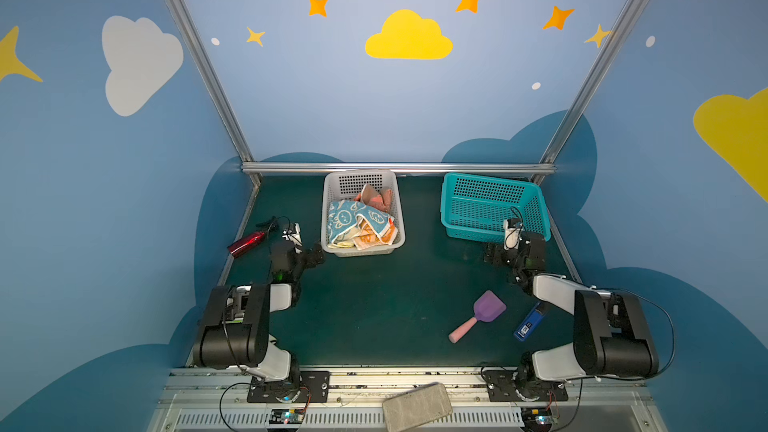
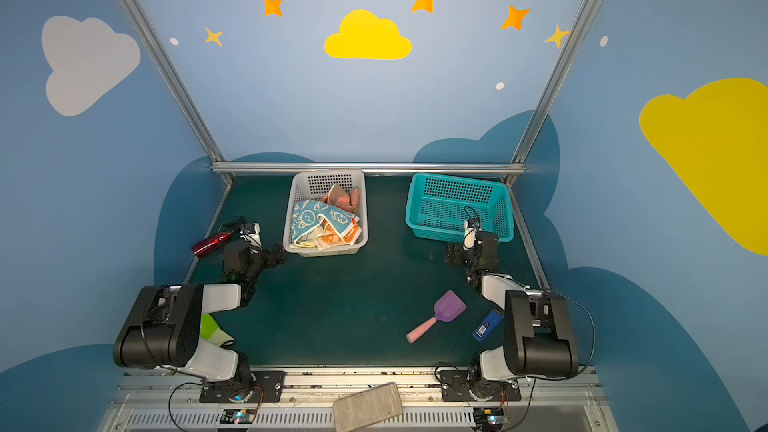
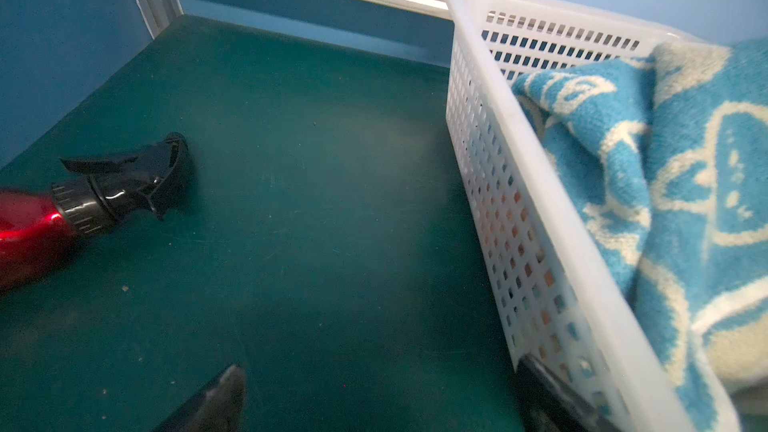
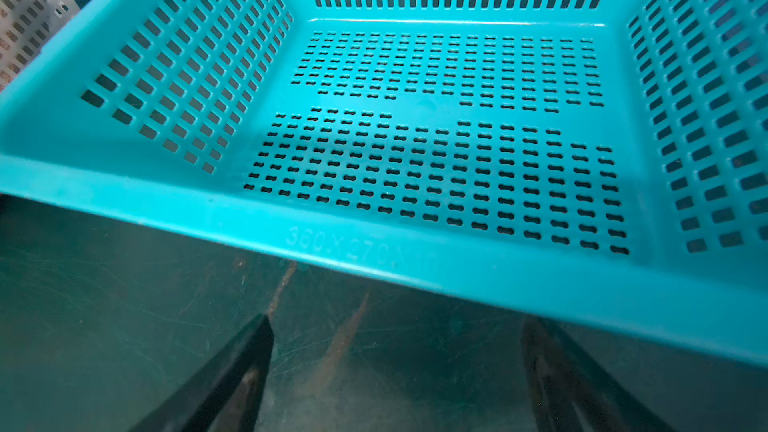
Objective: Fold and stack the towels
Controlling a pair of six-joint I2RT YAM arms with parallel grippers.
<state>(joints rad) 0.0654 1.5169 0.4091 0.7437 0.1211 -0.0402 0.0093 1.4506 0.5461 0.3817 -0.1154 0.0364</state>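
The towels lie crumpled in a white basket point(image 1: 326, 218) point(image 2: 288, 218) at the back middle in both top views. A blue one with white cartoon figures point(image 1: 353, 218) point(image 3: 681, 168) is on top, an orange one point(image 1: 374, 238) at the front and a salmon one point(image 1: 380, 197) behind. My left gripper point(image 1: 312, 253) point(image 3: 382, 388) stands open and empty on the mat beside the basket's left wall; one finger point(image 3: 548, 388) is close against it. My right gripper point(image 1: 496, 253) point(image 4: 399, 334) is open and empty, just in front of an empty teal basket point(image 1: 490, 209) point(image 4: 415, 251).
A red spray bottle point(image 1: 245, 243) point(image 3: 33, 226) lies left of my left gripper. A purple scoop with a pink handle point(image 1: 486, 309) and a blue stapler-like thing point(image 1: 528, 322) lie at the front right. A lime-green glove point(image 2: 210, 328) is under the left arm. A metal rail point(image 1: 395, 167) bounds the back.
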